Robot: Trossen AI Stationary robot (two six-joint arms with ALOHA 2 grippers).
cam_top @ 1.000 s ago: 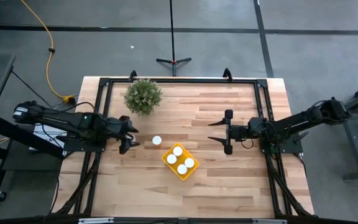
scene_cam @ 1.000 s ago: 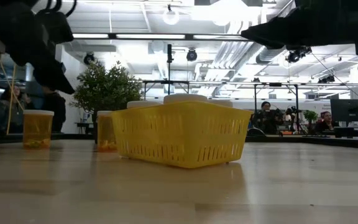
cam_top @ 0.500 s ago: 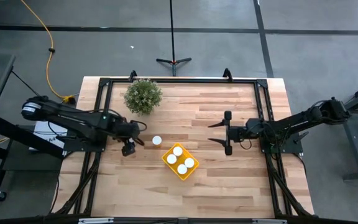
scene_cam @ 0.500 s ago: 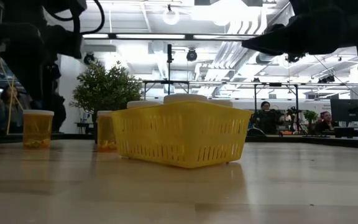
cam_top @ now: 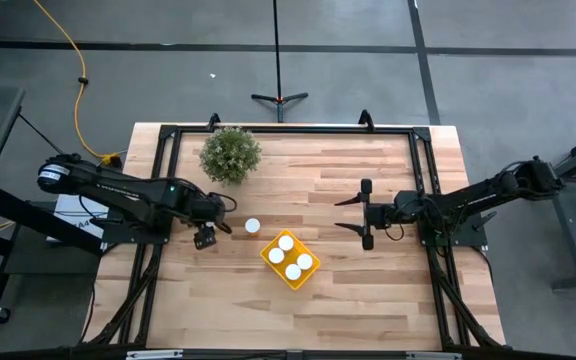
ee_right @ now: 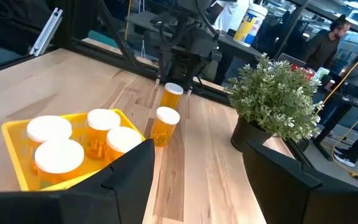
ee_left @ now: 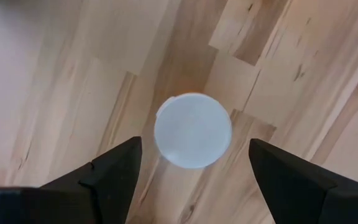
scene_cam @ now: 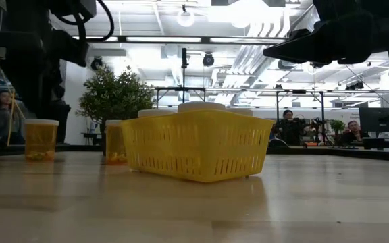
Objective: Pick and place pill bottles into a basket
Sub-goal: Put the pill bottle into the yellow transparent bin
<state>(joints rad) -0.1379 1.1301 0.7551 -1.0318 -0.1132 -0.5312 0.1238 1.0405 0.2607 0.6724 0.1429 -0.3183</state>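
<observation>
My left jaws (ee_left: pixel 191 171), spread, hang directly over a capped bottle (ee_left: pixel 192 130) standing on the bench (cam_top: pixel 368 280) farther from the basket (cam_top: pixel 290 259) than the other loose one, so I judge descent and closure come next; my right jaws (cam_top: pixel 367 213), also spread, wait apart.

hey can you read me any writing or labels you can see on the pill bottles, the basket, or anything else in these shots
No text can be read in any view.
Pill bottles: plain white caps, no label showing.
Basket: plain yellow, no marking.
White jug in the room behind, right wrist view: has a blue and yellow label, too blurred to read.
</observation>
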